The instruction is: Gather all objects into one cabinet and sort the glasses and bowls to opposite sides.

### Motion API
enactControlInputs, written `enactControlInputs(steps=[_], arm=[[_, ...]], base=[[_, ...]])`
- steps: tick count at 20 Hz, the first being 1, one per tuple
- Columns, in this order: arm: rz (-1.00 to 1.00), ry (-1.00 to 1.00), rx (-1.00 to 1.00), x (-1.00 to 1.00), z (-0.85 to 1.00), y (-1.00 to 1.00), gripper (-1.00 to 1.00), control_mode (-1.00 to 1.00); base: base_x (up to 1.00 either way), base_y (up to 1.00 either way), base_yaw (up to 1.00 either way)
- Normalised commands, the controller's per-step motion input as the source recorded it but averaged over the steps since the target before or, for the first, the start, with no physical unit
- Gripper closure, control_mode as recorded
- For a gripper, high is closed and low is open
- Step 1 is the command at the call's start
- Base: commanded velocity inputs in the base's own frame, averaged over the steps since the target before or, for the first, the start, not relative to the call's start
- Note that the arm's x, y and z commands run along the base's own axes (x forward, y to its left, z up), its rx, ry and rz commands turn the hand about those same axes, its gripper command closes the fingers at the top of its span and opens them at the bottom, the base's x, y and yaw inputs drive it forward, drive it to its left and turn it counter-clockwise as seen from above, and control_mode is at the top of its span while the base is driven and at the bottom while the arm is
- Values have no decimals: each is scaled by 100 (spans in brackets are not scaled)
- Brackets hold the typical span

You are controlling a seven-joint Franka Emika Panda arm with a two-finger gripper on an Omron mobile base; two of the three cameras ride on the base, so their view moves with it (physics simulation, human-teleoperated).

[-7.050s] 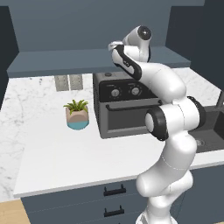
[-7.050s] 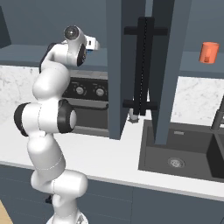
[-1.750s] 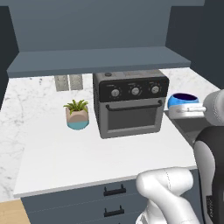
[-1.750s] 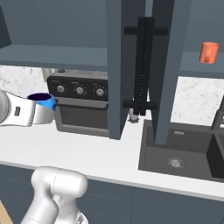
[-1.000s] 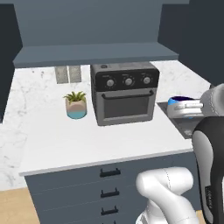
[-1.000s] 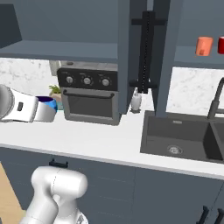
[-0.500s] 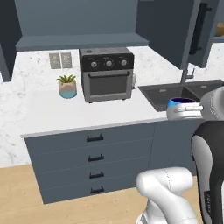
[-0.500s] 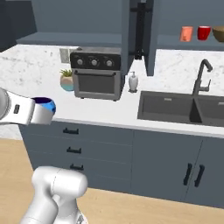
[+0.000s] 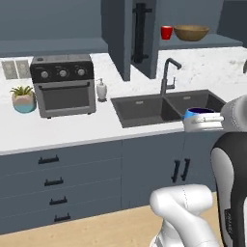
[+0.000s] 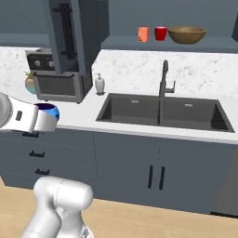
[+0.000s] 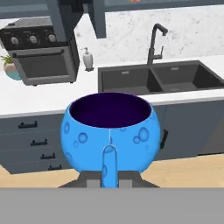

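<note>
My gripper [image 11: 109, 174] is shut on the handle of the small glossy blue mug [image 11: 109, 131], which I hold upright in the air in front of the counter. The blue mug [image 9: 199, 113] [image 10: 48, 110] sits at the end of my white hand. Across the room the dark slate-blue cabinet [image 10: 162, 44] [image 9: 202, 42] stands open. On its shelf sit the orange cup [image 10: 143, 34], the red cup [image 10: 161, 33] [image 9: 166, 32] and, to their right, the wide brown wooden bowl [image 10: 187, 34] [image 9: 191, 32].
A double sink [image 10: 162, 111] with a dark faucet [image 10: 165, 79] lies under the cabinet. The open cabinet door [image 10: 69, 32] juts out left of the shelf. A soap dispenser [image 10: 100, 84], a toaster oven [image 9: 62, 84] and a potted plant [image 9: 23, 99] stand further left.
The whole picture has shifted: the base has backed off and moved right, from the toaster oven towards the sink and the open cabinet. The blue mug stays in my gripper.
</note>
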Motion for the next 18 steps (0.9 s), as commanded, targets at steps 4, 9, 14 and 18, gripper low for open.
enactControlInputs(steps=[4, 9, 14, 18], arm=[[0, 0, 0, 0, 0, 0, 100, 100], [0, 0, 0, 0, 0, 0, 100, 100], [0, 0, 0, 0, 0, 0, 100, 100], [0, 0, 0, 0, 0, 0, 100, 100]], base=[[0, -100, 0], [14, -84, 0], [68, -18, 0], [64, 25, 0]])
